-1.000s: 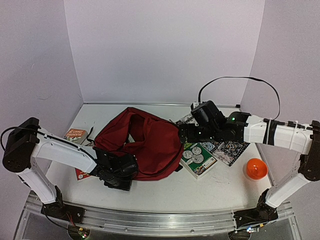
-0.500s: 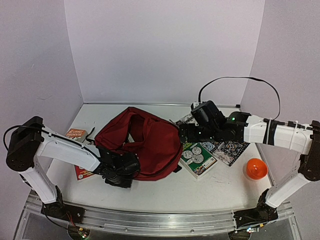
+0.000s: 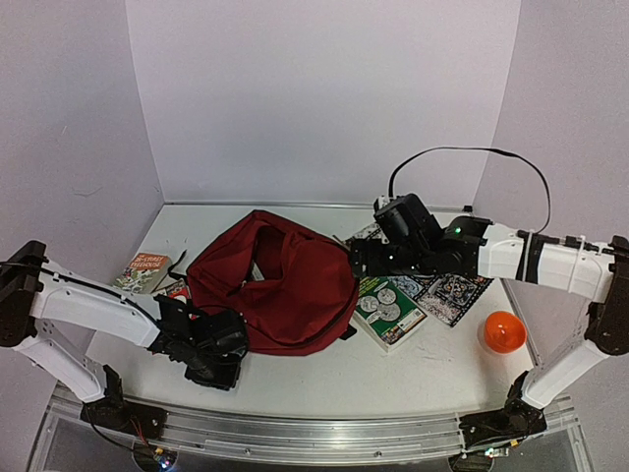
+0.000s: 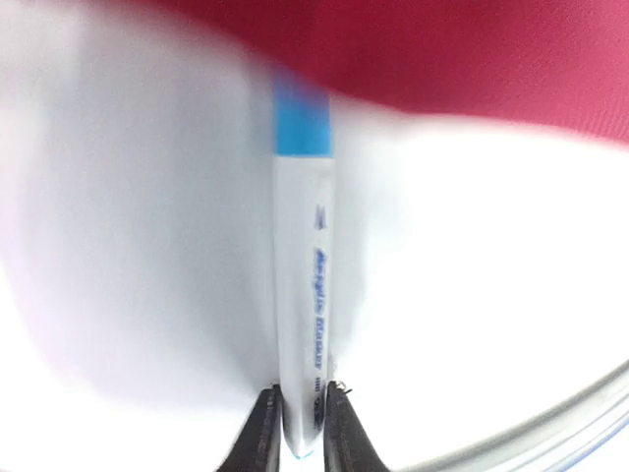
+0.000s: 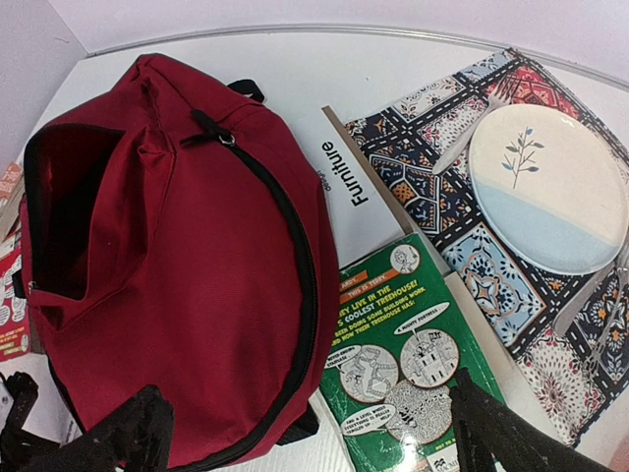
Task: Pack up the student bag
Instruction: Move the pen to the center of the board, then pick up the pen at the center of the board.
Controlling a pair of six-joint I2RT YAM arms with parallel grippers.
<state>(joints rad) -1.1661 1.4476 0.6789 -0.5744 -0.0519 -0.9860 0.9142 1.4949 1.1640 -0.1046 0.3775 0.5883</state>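
Our left jaws pinch the tail of a white marker (image 4: 303, 295), low over the surface (image 3: 413, 379) near its front edge, the marker's blue end pointing at the student bag (image 3: 295, 285). We see the bag slumped mid-surface, mouth gaping. Our right jaws hang spread wide above the bag and a green book (image 5: 408, 354).

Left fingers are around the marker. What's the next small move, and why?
Probably lift the marker slightly with the left gripper: it pinches the marker's near end, the marker seems to lie on the table, and its blue cap reaches the student bag.
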